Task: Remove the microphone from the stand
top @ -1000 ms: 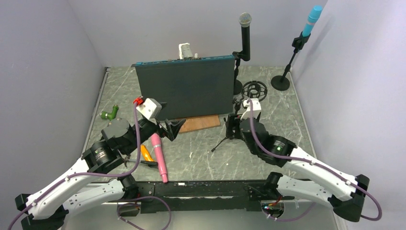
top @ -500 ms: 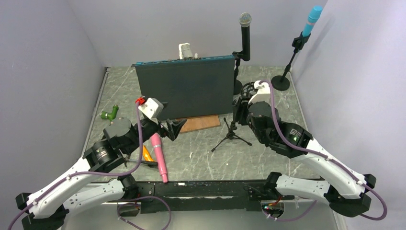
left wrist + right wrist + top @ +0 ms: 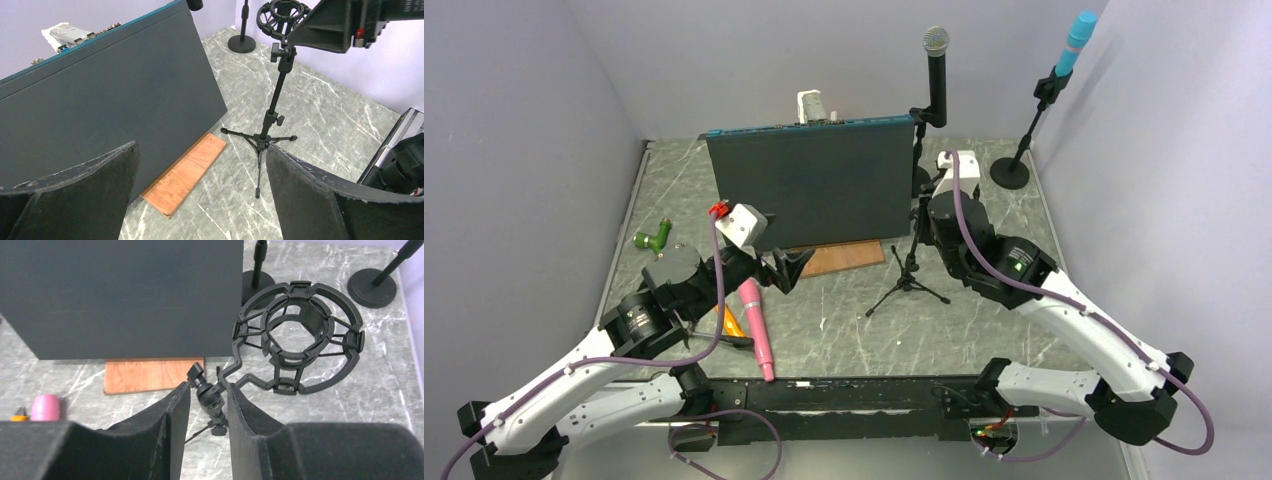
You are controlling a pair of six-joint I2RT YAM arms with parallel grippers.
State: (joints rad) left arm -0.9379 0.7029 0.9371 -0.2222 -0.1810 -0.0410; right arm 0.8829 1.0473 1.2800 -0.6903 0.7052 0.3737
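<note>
A black tripod stand (image 3: 908,275) carries an empty shock mount (image 3: 300,337), which also shows in the left wrist view (image 3: 282,15). My right gripper (image 3: 207,387) is closed to a narrow gap near the stand's swivel joint (image 3: 212,397) just below the mount; from above, the gripper (image 3: 921,222) hides the mount. A pink microphone (image 3: 756,330) lies flat on the table by my left arm. My left gripper (image 3: 201,147) is wide open and holds nothing, hovering left of the stand (image 3: 272,120).
A black microphone (image 3: 936,65) and a blue microphone (image 3: 1076,42) sit upright in tall stands at the back. A dark upright panel (image 3: 809,180) stands mid-table with a wooden board (image 3: 844,258) at its foot. A green object (image 3: 654,237) and an orange tool (image 3: 729,320) lie at the left.
My right arm has risen to the top of the stand, and its jaws have closed in near the swivel joint. The left arm has hardly moved.
</note>
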